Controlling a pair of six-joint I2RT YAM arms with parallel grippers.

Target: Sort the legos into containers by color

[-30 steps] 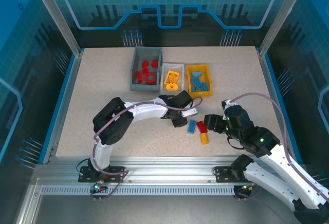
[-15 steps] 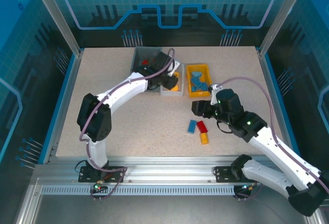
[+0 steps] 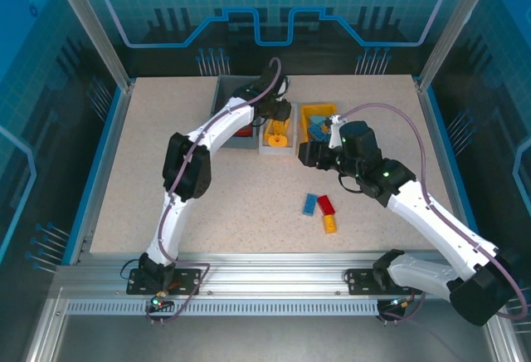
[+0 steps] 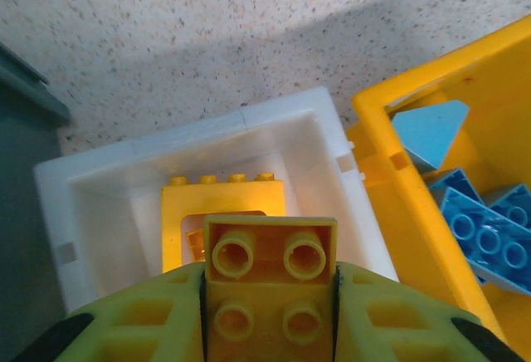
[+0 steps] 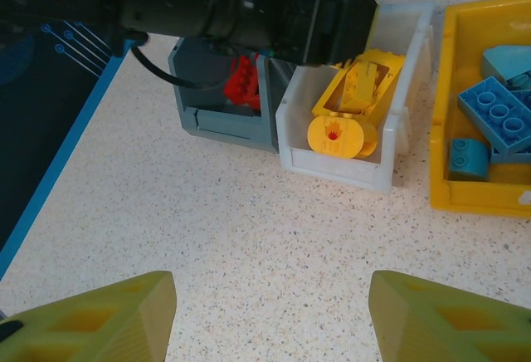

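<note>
Your left gripper [image 4: 270,304] is clamped on a yellow-orange brick [image 4: 270,250], a two-by-two block pinched between the fingers at the bottom centre of the left wrist view, studs facing the camera. It hangs over the white bin [image 4: 195,142], which sits mid-frame with a yellow frame [image 4: 222,198] lying inside. To the right of it, touching or nearly so, is the yellow bin [image 4: 398,171], holding blue bricks [image 4: 481,229]; the grey bin [image 4: 21,129] shows as a dark edge at the far left. In the right wrist view you see the same row along the top of the frame: red bricks [image 5: 243,80] in the grey bin at upper left, and a round yellow piece [image 5: 336,136] leaning at the near end of the white bin. Your right gripper [image 5: 270,320] stands wide open, its two fingers in the lower corners of that view with nothing but bare table [image 5: 207,237] between them. In the top view it sits just right of centre, below the yellow bin. Three pieces lie loose on the table at lower centre-right: a blue brick [image 3: 309,204] and a red brick [image 3: 326,205] side by side, and a yellow brick [image 3: 330,224] just below the red one.
</note>
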